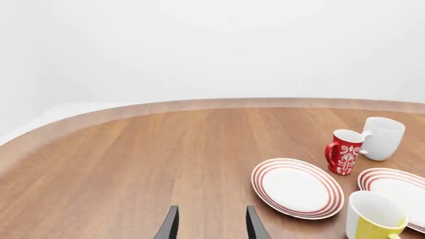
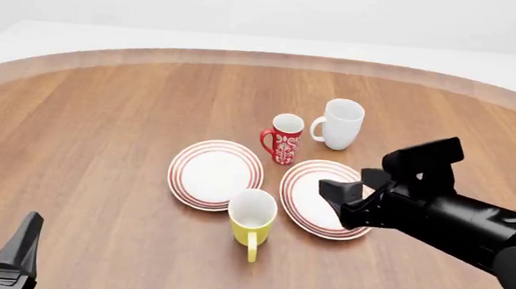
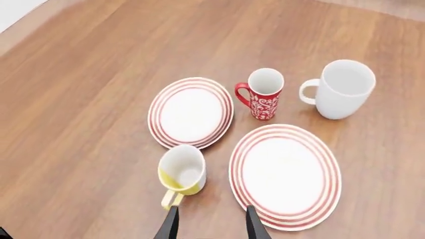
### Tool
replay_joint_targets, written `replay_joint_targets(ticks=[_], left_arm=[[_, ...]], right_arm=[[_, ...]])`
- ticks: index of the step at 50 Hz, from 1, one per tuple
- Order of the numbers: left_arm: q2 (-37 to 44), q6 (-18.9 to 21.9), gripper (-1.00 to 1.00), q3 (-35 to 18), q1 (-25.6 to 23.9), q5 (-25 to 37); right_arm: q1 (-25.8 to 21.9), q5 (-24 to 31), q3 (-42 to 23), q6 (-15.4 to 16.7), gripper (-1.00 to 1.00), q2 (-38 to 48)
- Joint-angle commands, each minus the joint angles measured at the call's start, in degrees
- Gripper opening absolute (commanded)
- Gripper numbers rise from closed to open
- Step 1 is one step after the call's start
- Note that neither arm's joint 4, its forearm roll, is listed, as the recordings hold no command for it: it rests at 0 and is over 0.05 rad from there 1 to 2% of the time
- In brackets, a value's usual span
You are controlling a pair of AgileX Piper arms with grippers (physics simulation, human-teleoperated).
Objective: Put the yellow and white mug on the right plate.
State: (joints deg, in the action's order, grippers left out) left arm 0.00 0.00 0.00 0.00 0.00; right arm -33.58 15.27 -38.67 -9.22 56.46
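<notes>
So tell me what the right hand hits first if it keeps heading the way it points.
Probably the near rim of the right plate: in the right wrist view the open right hand has its fingertips at that edge, with the yellow and white mug just to one side. Depth is unclear, so bare table is possible.

The left gripper [image 1: 212, 225] shows only as two dark fingertips held apart, with nothing between them, above bare wood of the table [image 1: 133, 164]. Off to its right stand the dishes. The yellow and white mug [image 1: 373, 215] is upright, white inside, yellow on the outside, cut off by the frame edge. It stands in front of the gap between two red-ringed plates: the left plate [image 1: 297, 188], fully seen, and the right plate [image 1: 397, 191], partly out of frame. Farther off stand a red patterned mug [image 1: 345, 151] and, just beside it, a taller white mug [image 1: 382, 138]. The table's curved far edge meets a plain white background.
</notes>
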Motion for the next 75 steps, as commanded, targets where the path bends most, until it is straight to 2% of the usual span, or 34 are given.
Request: replay_joint_targets(ticks=[1,18,23,42,43,44,45,46,52,55,58,60,61,67,70,71,72,73,75], left_arm=[[0.0,0.0,1.00,0.0,0.0,0.0],[0.0,0.0,1.00,0.0,0.0,0.0],[0.0,0.0,1.00,0.0,0.0,0.0],[0.0,0.0,1.00,0.0,0.0,0.0],[0.0,0.0,1.00,0.0,0.0,0.0],[0.0,0.0,1.00,0.0,0.0,0.0],[0.0,0.0,1.00,0.0,0.0,0.0],[0.0,0.0,1.00,0.0,0.0,0.0],[0.0,0.0,1.00,0.0,0.0,0.0],[0.0,0.0,1.00,0.0,0.0,0.0],[0.0,0.0,1.00,0.0,0.0,0.0],[0.0,0.0,1.00,0.0,0.0,0.0],[0.0,0.0,1.00,0.0,0.0,0.0],[0.0,0.0,1.00,0.0,0.0,0.0],[0.0,0.0,1.00,0.0,0.0,0.0],[0.0,0.0,1.00,0.0,0.0,0.0],[0.0,0.0,1.00,0.0,0.0,0.0],[0.0,0.0,1.00,0.0,0.0,0.0],[0.0,0.0,1.00,0.0,0.0,0.0]], right_arm=[[-2.3,0.4,-1.8,0.7,1.00,2.6],[-5.0,0.4,-2.9,0.8,1.00,3.6],[-5.0,-0.5,-2.5,2.1,1.00,1.7],[-4.6,-0.3,-2.6,2.1,1.00,1.3],[-5.1,-0.2,-2.7,0.6,1.00,1.2],[-5.4,-0.3,-2.7,0.8,1.00,1.4],[-6.2,-0.3,-2.7,-1.1,1.00,1.6],[-6.4,0.0,-2.8,-0.8,1.00,1.7],[-7.8,1.3,-4.0,-3.6,1.00,2.9],[-8.9,1.3,-4.8,-7.1,1.00,4.9],[-9.4,1.1,-5.1,-8.6,1.00,6.4],[-10.0,1.3,-5.6,-8.3,1.00,7.8],[-10.5,1.3,-5.5,-10.0,1.00,8.6],[-11.7,2.4,-6.6,-12.2,1.00,10.2],[-12.3,3.7,-7.9,-13.0,1.00,11.3],[-10.6,5.7,-7.8,-13.8,1.00,13.2],[-11.0,6.2,-8.5,-12.8,1.00,14.0],[-12.8,5.5,-8.8,-16.2,1.00,13.8],[-13.3,6.5,-9.7,-15.6,1.00,15.4]])
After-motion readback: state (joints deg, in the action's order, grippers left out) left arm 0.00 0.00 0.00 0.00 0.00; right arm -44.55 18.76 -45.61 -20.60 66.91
